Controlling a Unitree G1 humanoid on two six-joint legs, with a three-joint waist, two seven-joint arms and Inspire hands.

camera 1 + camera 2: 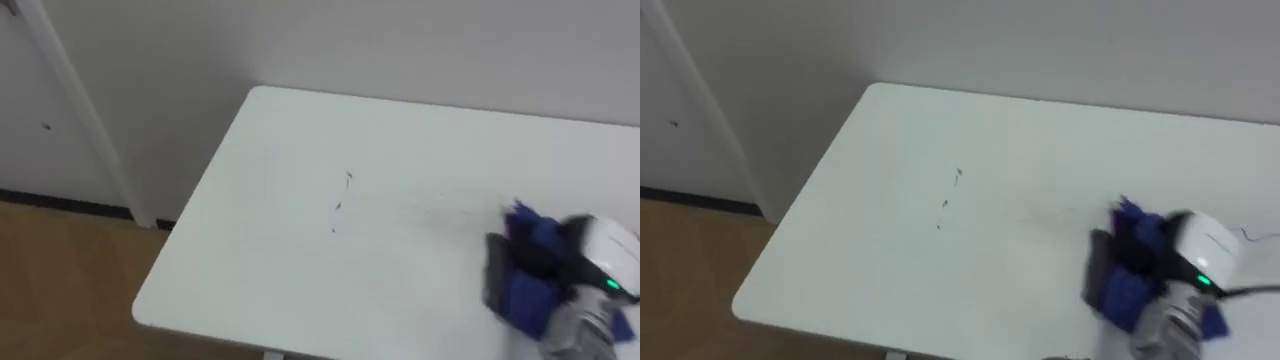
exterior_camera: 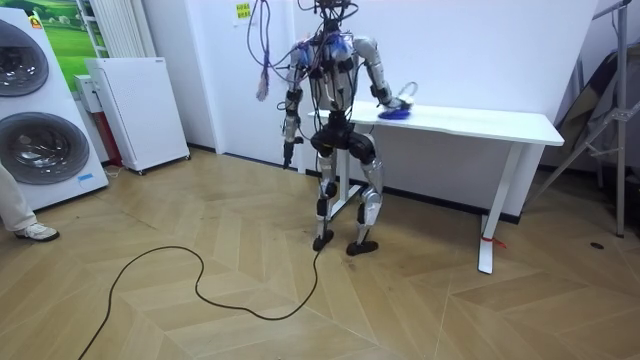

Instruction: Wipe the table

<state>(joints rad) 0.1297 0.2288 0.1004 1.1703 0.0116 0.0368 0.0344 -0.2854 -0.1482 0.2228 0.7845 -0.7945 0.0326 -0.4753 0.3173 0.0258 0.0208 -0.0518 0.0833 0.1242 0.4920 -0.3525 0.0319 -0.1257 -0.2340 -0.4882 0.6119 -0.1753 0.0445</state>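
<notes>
At about four o'clock on the white surface (image 1: 250, 290), the robot's right hand (image 1: 592, 258) presses down a blue cloth (image 1: 528, 240), closed round the bunched fabric. A few small dark marks (image 1: 340, 205) sit near the middle, toward ten o'clock from the cloth and well apart from it. From where I stand, the worry is that a short stroke misses them, since the robot stands at the end of the surface and the reach looks long. The cloth is wadded, so little of it lies flat. It may skip over the marks or drag out of the grip. A sweep carried on toward nine o'clock could run off the edge. Its left hand (image 2: 287, 150) hangs by its side.
</notes>
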